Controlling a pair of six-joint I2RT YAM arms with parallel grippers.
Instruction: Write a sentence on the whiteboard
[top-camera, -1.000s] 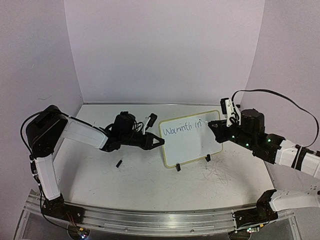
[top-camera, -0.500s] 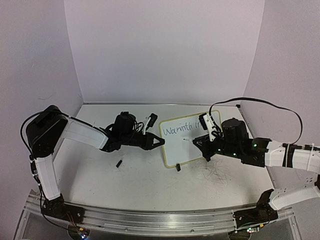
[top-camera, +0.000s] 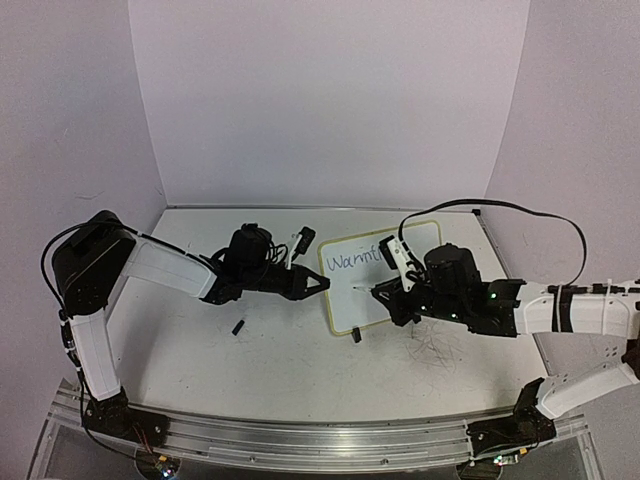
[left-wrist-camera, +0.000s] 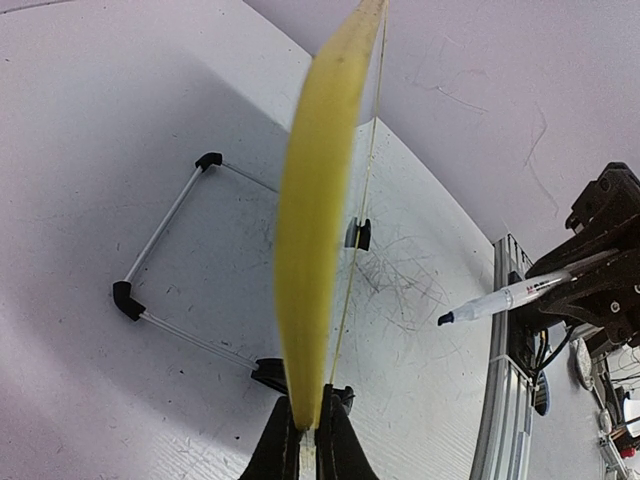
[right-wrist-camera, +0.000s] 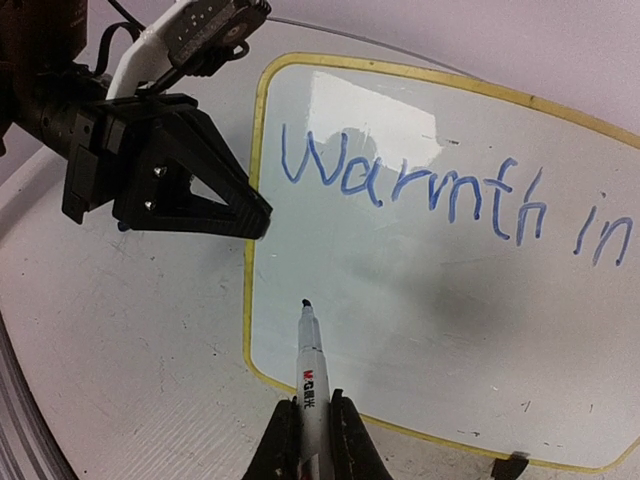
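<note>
Clamping whiteboard (right-wrist-camera: 420, 290) edge: left pincer (left-wrist-camera: 308, 440); right pincer (right-wrist-camera: 305, 425) grips marker (right-wrist-camera: 308, 365); open room below sentence (right-wrist-camera: 440, 190).

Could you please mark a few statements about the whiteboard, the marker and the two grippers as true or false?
1. The right gripper holds a marker. True.
2. The left gripper is open, apart from the whiteboard. False: it is shut on the board's yellow edge.
3. The sentence so far reads "Warmth in", on one line. True.
4. The marker's tip is above the words. False: it is below them, near the board's left edge.
5. The writing is red. False: it is blue.
</note>
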